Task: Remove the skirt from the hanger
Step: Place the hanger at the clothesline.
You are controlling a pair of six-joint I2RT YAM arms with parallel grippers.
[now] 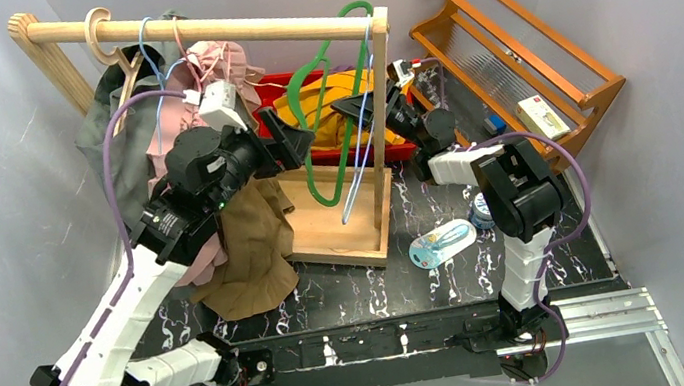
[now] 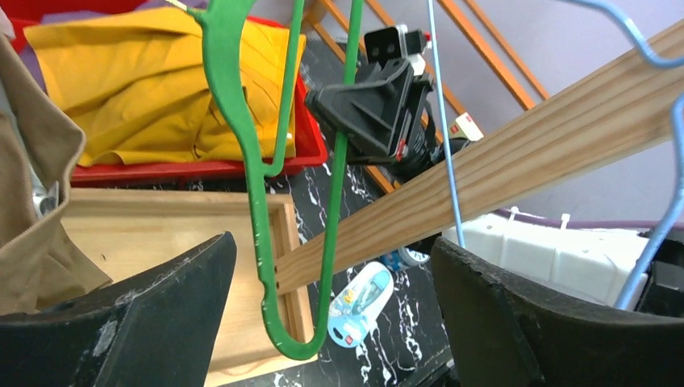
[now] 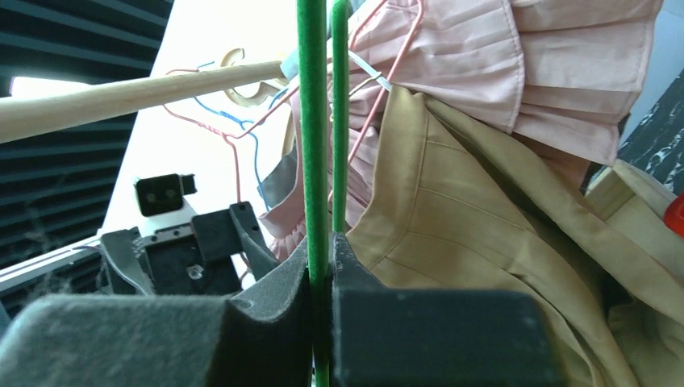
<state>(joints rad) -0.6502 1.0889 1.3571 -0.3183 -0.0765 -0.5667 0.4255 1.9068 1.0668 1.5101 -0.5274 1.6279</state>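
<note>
The skirt [image 1: 250, 251] appears still caught on the hanger [image 3: 313, 161] by a thin loop, slumped over the rack base's [image 1: 339, 234] left edge. The left gripper [image 2: 332, 242] gapes empty, and the right gripper [image 3: 321, 274] pinches the hanger. Little seems left.

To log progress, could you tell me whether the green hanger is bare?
Not bare: the green hanger still holds the skirt's thin loop; right gripper clamps it.

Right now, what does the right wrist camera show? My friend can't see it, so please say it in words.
The right tool is pinched shut on a thin green hanger that runs straight up the middle. Behind it are tan cloth and a pink pleated garment, with a wooden rod at upper left.
</note>
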